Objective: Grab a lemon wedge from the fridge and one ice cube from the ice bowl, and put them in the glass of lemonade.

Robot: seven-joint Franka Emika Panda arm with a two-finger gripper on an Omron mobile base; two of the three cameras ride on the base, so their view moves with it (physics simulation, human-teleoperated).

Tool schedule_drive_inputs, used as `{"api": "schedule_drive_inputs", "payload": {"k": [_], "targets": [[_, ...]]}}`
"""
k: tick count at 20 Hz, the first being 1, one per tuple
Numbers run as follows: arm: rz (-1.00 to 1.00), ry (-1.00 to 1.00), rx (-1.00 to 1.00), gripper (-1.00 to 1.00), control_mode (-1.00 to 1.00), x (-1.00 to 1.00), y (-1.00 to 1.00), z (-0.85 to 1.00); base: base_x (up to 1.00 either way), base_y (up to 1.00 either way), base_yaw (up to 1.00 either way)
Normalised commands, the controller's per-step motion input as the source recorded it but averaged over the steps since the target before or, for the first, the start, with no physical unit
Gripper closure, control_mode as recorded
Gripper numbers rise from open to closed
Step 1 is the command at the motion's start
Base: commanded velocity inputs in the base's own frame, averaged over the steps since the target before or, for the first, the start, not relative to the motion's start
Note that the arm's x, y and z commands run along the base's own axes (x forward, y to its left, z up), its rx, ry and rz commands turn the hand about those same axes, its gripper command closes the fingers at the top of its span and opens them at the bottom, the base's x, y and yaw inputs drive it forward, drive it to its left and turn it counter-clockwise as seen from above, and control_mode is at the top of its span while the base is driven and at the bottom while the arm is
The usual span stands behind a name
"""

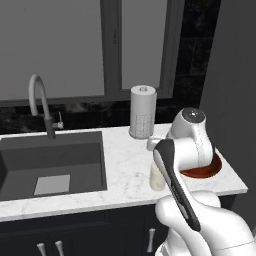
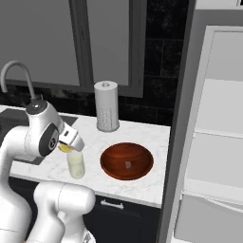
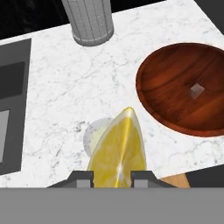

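Hand view: ice cube (image 3: 197, 89) inside ice bowl (image 3: 166, 105)

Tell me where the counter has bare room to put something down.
Bare marble lies between the sink and the paper towel roll. It is crowded around the glass of lemonade and the ice bowl.
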Motion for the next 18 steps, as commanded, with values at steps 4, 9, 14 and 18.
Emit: {"api": "schedule_drive_inputs", "payload": {"k": [4, 9, 14, 18], "targets": [[0.00, -0.01, 0.00, 1.00, -1.00, 0.00, -0.01, -0.32, 0.00, 0.00, 0.00], [-0.02, 0.00, 0.00, 1.00, -1.00, 0.05, 0.20, 0.00, 0.00, 0.00, 0.00], [-0.02, 0.00, 0.00, 1.00, -1.00, 0.08, 0.20, 0.00, 0.00, 0.00, 0.00], [-0.03, 0.00, 0.00, 1.00, -1.00, 0.31, 0.13, 0.00, 0.00, 0.00, 0.00]]}}
